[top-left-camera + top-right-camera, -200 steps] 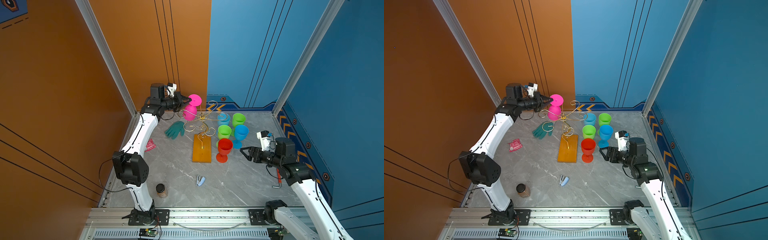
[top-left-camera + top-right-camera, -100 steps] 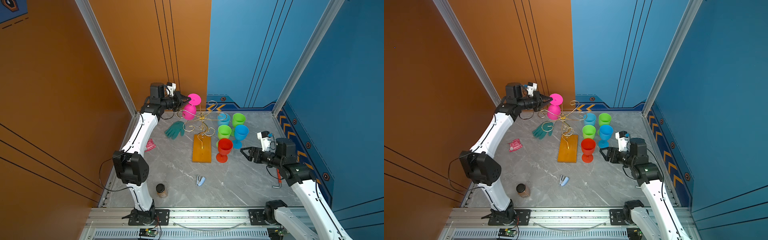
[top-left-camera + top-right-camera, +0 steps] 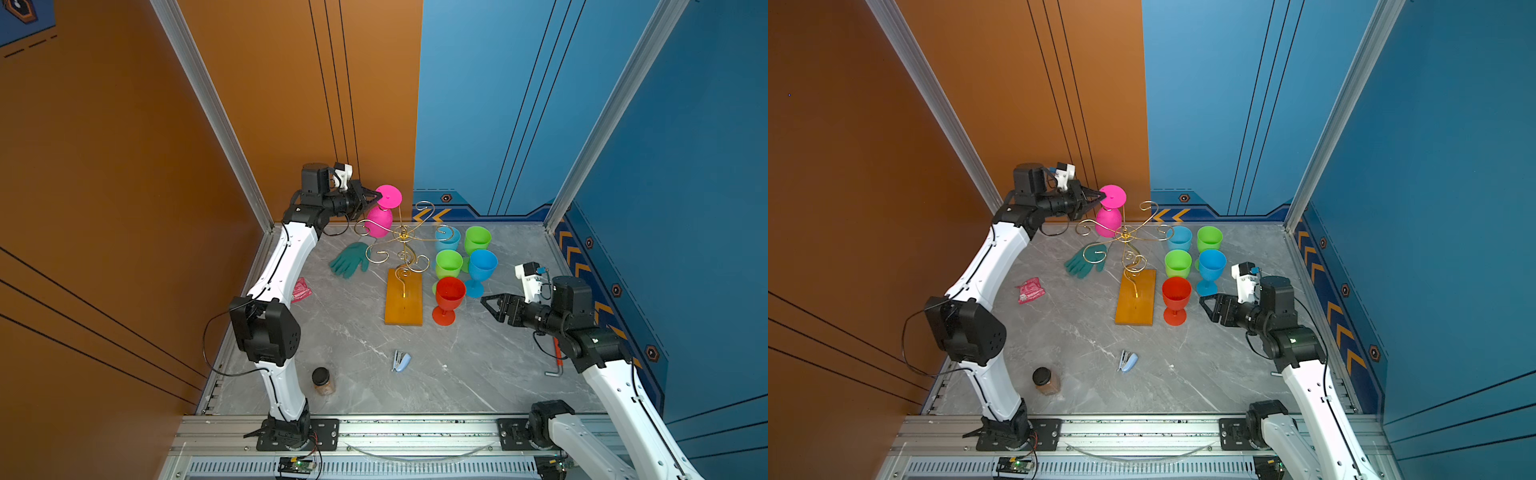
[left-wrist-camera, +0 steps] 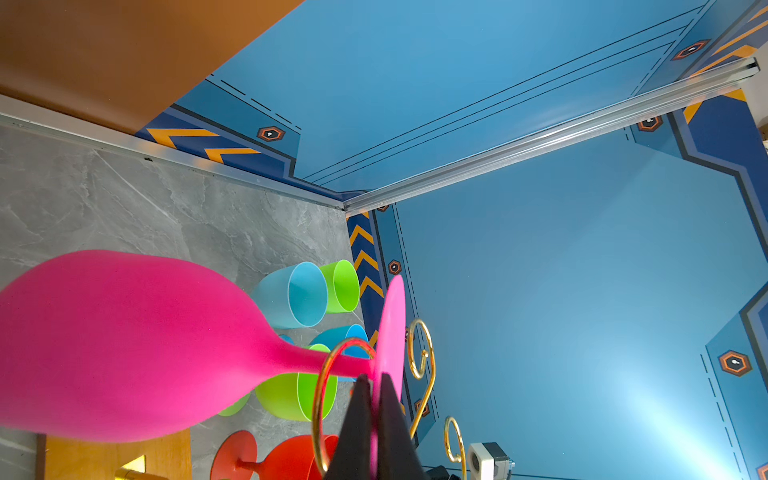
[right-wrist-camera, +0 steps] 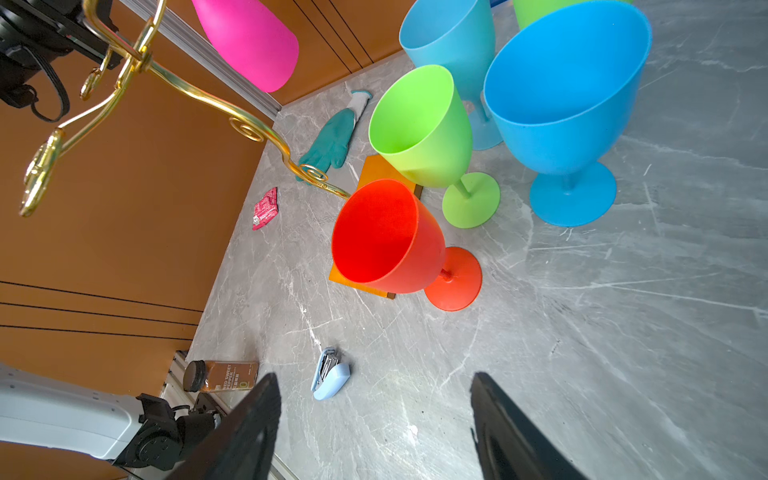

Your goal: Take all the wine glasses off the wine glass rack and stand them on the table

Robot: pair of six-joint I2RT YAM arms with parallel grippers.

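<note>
scanning the grey tabletop (image 3: 457,365), finds the wine glass rack (image 3: 403,237) upright toward the back, wooden base flat down. spots the pink wine glass (image 3: 379,220) hanging bowl-down in a rear-left curl, stem threaded through the wire, foot on top. shows the left end effector (image 3: 371,199) pinching that foot's rim, and the right end effector (image 3: 492,305) spread and empty, well apart from the rack, near the red goblet (image 3: 449,293). reads as grasp made, extraction not yet begun. next probably calls for sliding the stem sideways out through the curl's opening without dragging the light rack along.
</note>
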